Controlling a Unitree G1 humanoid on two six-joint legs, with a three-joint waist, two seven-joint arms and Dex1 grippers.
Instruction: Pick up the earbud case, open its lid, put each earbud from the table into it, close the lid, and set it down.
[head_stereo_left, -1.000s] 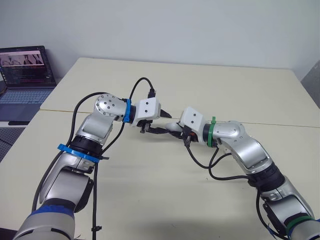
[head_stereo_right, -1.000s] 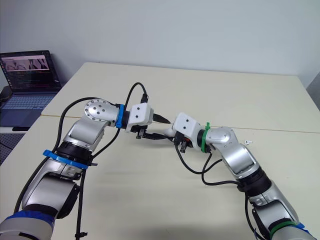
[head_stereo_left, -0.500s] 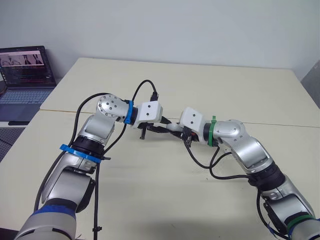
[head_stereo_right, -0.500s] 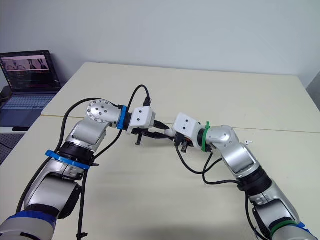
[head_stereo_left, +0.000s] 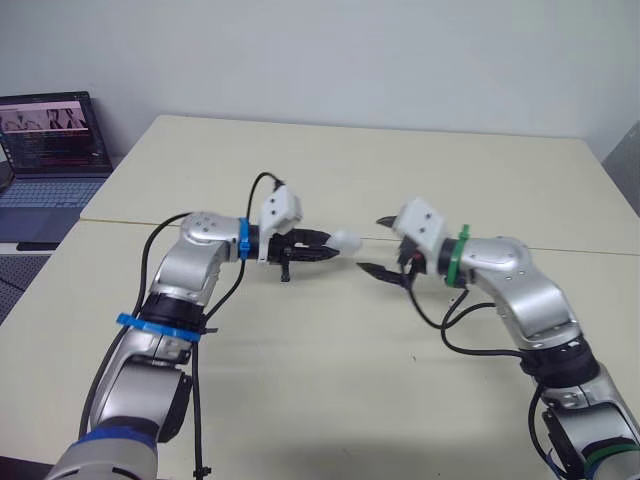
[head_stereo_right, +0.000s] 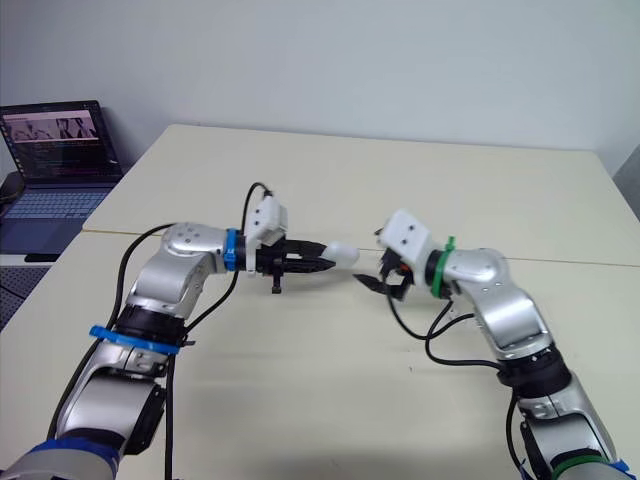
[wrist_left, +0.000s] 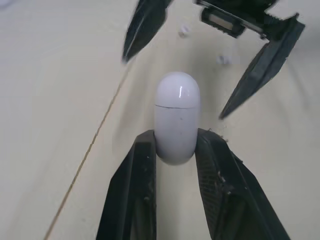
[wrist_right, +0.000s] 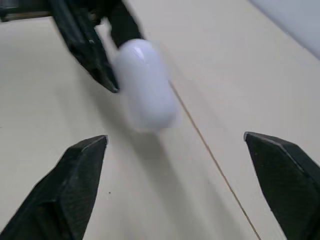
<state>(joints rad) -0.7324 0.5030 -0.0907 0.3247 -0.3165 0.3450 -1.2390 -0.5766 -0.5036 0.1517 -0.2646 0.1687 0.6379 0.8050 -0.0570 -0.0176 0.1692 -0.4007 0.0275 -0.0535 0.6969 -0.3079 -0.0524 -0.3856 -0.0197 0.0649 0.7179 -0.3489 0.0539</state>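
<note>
The white earbud case (wrist_left: 176, 117) has its lid closed, and a thin seam shows near its rounded end. My left gripper (wrist_left: 175, 137) is shut on the case's lower half and holds it level above the table's middle (head_stereo_left: 347, 240). My right gripper (head_stereo_left: 375, 245) stands wide open a short way to the right of the case, touching nothing; its fingers point at the case (wrist_right: 145, 85). Two small white earbuds (wrist_left: 223, 59) lie on the table beyond the case, under the right gripper's fingers.
The cream table (head_stereo_left: 300, 380) has a seam (head_stereo_left: 130, 222) running across its middle. An open laptop (head_stereo_left: 50, 150) sits on a separate surface off the table's left edge. Cables loop from both wrists.
The case has passed from right to left: the left gripper shut on it, then the right gripper opened wide and drew back to the right. The left wrist has turned level.
</note>
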